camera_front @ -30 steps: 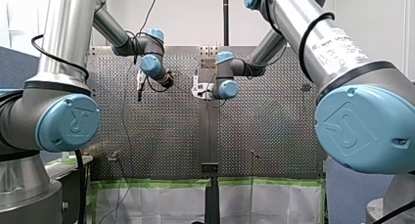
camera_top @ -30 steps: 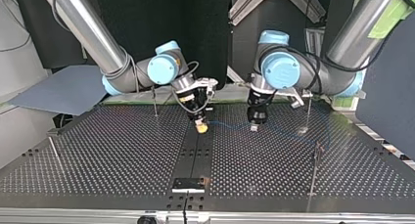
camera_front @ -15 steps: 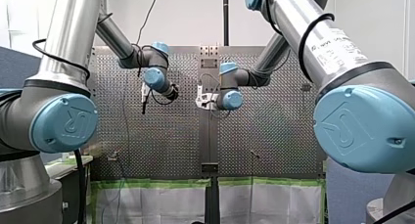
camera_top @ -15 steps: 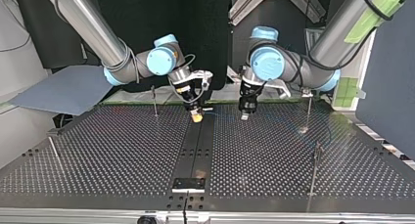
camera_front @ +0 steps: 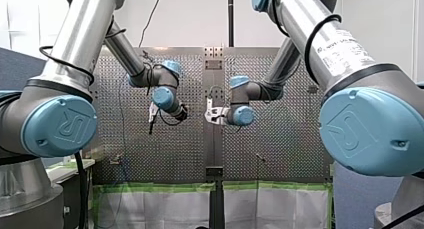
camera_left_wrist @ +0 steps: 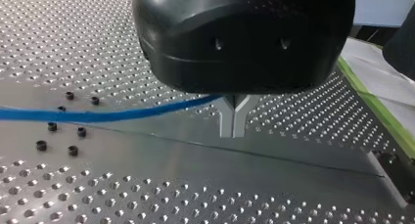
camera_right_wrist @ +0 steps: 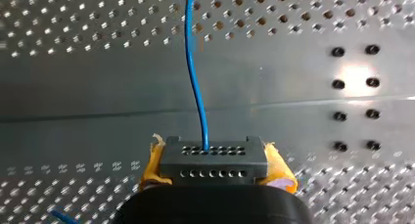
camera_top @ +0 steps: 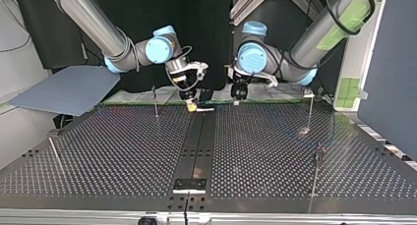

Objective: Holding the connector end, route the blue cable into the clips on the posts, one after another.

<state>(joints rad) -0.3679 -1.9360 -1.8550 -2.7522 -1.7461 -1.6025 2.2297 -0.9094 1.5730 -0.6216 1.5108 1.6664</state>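
Going left to right across the top view. First post (camera_top: pixel 51 147), thin, near the table (camera_top: pixel 123 185) edge. Second post (camera_top: pixel 155 101), further back. Both bare, no cable on either. Next, my right gripper (camera_top: pixel 191 106), low at the far edge by the middle strip (camera_top: pixel 199 146), yellow pads (camera_right_wrist: pixel 278 169) squeezed narrow on the dark connector (camera_right_wrist: pixel 210 159). Out of the connector, the blue cable (camera_right_wrist: pixel 195 77), running straight ahead over the table. Just beside, my left gripper (camera_top: pixel 239 92), metal fingers (camera_left_wrist: pixel 234 117) pressed together, with the blue cable going into the fork right above the tips, so likely caught there. Further along, third post (camera_top: pixel 311 112) and fourth post (camera_top: pixel 317 173), the blue cable already reaching the top of the fourth. Clips too small to make out. Probably already under way with the job: connector in hand, cable already at a right-hand post. Next, carry the connector over to the nearest post, keep the cable pulled tight between both grippers, line it up above the clip, then press down gently.
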